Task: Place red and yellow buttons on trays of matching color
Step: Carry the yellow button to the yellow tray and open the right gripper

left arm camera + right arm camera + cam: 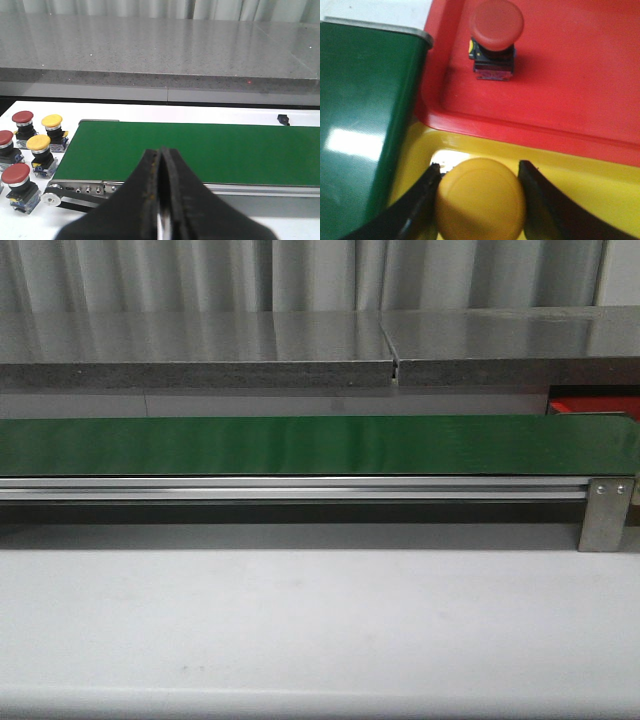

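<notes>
The right gripper (480, 200) has its jaws clenched on either side of a yellow button (480, 200), held directly over the yellow tray (580, 195), so the coming move looks like a short straight lowering and release, with the red tray (580, 75) lying just beyond, edge to edge, already carrying a red button (496, 37). The left gripper (161, 200) hangs with jaws pressed together on nothing over the near edge of the green belt (200, 150). The remaining red and yellow buttons (35, 145) stand clustered on the counter (200, 114) off the belt's end, nearer this left arm.
</notes>
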### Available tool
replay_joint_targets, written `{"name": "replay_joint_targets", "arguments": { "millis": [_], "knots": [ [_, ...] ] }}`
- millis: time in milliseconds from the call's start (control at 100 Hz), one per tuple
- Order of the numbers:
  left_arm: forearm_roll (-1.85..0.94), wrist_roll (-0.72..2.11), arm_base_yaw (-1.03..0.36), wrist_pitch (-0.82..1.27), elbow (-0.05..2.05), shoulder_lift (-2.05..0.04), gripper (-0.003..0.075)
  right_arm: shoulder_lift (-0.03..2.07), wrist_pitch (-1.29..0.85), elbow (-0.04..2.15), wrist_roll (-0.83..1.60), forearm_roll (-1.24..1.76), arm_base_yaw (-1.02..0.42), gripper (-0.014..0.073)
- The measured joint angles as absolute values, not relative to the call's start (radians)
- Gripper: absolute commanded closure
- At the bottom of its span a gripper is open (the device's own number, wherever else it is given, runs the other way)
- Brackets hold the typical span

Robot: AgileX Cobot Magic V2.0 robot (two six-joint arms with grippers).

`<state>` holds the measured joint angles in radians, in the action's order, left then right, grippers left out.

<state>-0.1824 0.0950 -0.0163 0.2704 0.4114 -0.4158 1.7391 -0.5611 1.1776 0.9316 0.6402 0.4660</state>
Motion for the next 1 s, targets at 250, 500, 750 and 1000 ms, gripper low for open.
{"name": "replay_joint_targets", "arguments": {
  "millis": [250,500,750,1000],
  "knots": [
    [-0.182,0.095,-0.016,0.27,0.411,-0.416,0.0741,1.739,-0.396,1.098,0.934,0.688,0.466,0.0524],
    [-0.182,0.095,-0.016,0.27,0.411,-0.416,0.0741,1.772,-0.371,1.097,0.934,0.715,0.466,0.0524],
    [-0.182,0.095,-0.016,0.27,0.411,-0.416,0.0741,1.786,-0.38,1.078,0.934,0.717,0.466,0.046],
    [-0.182,0.095,-0.016,0.27,0.411,-0.416,0.0741,1.786,-0.397,1.067,0.934,0.724,0.466,0.0044]
  ]
}}
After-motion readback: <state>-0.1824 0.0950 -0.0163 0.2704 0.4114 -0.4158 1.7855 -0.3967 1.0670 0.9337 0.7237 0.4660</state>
